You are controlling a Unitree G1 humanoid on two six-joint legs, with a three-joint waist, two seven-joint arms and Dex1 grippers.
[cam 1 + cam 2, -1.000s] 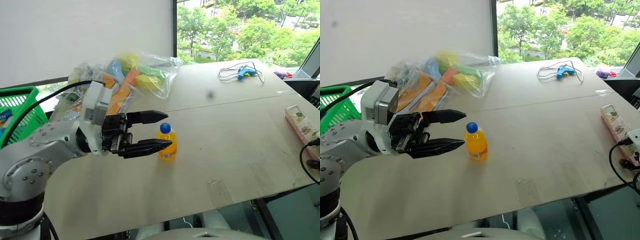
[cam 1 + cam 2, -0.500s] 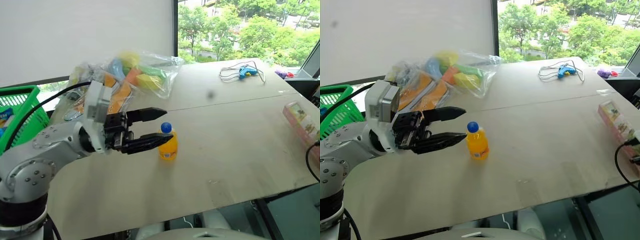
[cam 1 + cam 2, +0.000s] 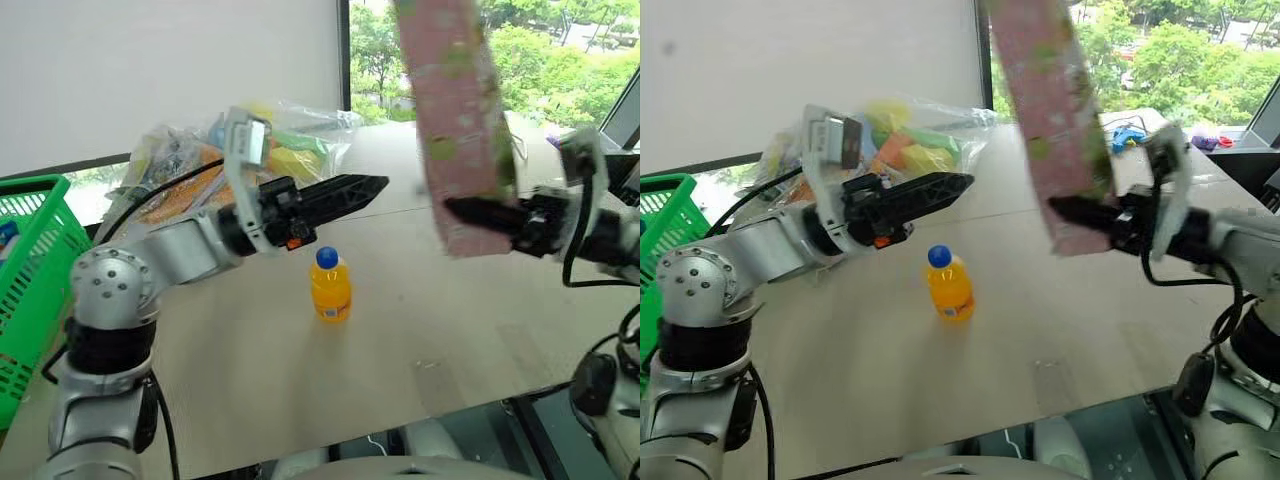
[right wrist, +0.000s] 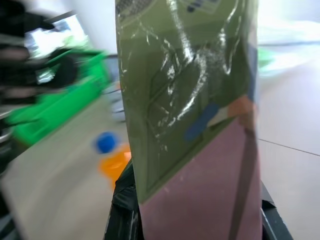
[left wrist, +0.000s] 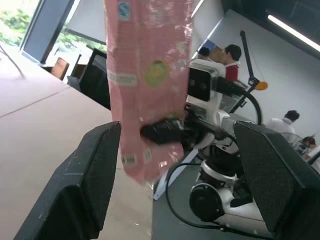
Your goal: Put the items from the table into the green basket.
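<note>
My right gripper (image 3: 470, 214) is shut on the lower end of the long pink patterned packet (image 3: 455, 120) and holds it upright in the air over the table's (image 3: 480, 330) right half. My left gripper (image 3: 372, 190) hovers open, pointing right toward the packet, above and behind the small orange-drink bottle (image 3: 330, 287) with the blue cap. In the left wrist view its pads (image 5: 90, 180) stand wide apart with the packet (image 5: 150, 75) between and beyond them. The green basket (image 3: 30, 270) sits at the table's far left. The right wrist view has the packet (image 4: 195, 125) close up, with the bottle (image 4: 112, 160) behind it.
A clear bag of colourful goods (image 3: 290, 145) lies at the back of the table behind my left arm. A blue tool with a white cord (image 3: 1128, 135) lies at the far right corner. People (image 5: 230, 55) stand in the room beyond the table's right edge.
My right gripper has taken the pink packet from the table's right edge, then swung up and to the left with it. The left gripper has risen, rolled and moved above the bottle.
</note>
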